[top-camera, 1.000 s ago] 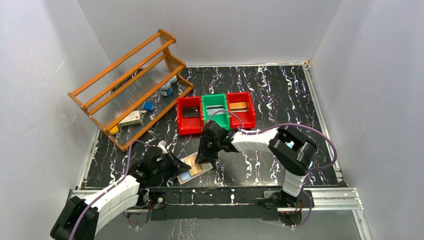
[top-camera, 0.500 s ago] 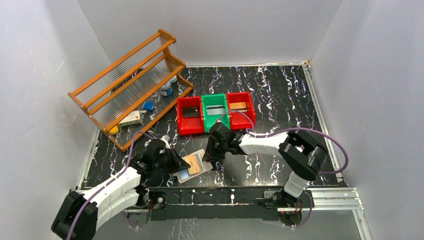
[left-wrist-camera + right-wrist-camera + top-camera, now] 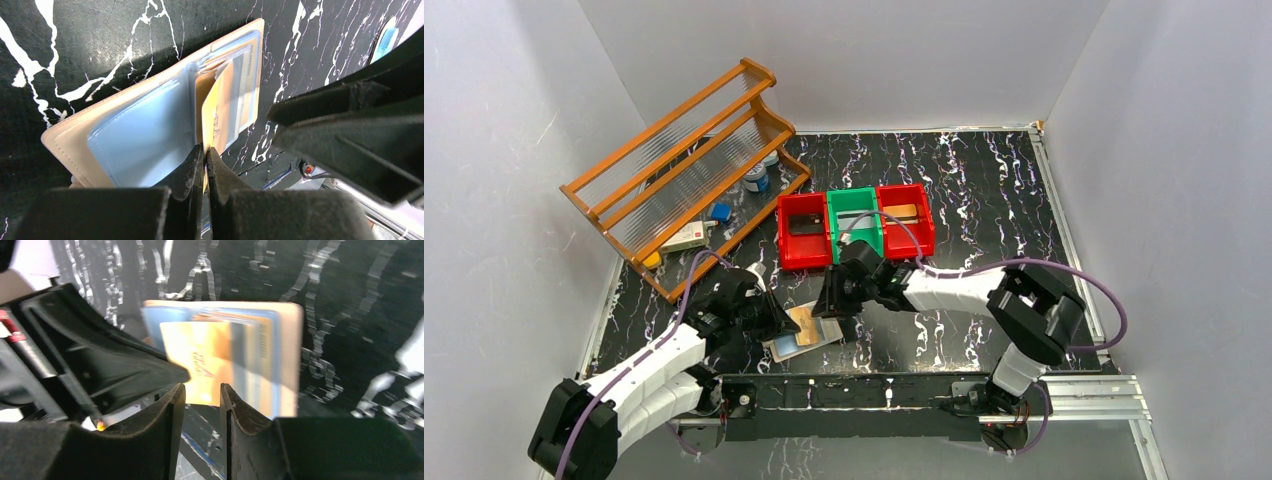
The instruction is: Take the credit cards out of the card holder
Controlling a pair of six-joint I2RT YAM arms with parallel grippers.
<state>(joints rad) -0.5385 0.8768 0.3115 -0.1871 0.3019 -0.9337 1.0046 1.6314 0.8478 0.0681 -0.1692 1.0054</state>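
**The left pinches an orange-gold card that lies at the right's fingertips**

With the card holder lying open on the black marbled table close to the near edge, I see both arms bent in over it. My left gripper is closed on the edge of the orange-gold card, over the open holder. A thin yellow sliver shows between the pads. The pale blue sleeves face upward.

My right gripper hangs over the holder from the other side with its fingers apart and clamped on nothing. Through that gap I see the orange-gold card, which sticks partly out of a sleeve towards the fingertips.

Farther back stand three bins in a row. The left-hand red bin holds a dark card, the green bin holds a silvery grey card, and the right-hand red bin holds a tan-orange card.
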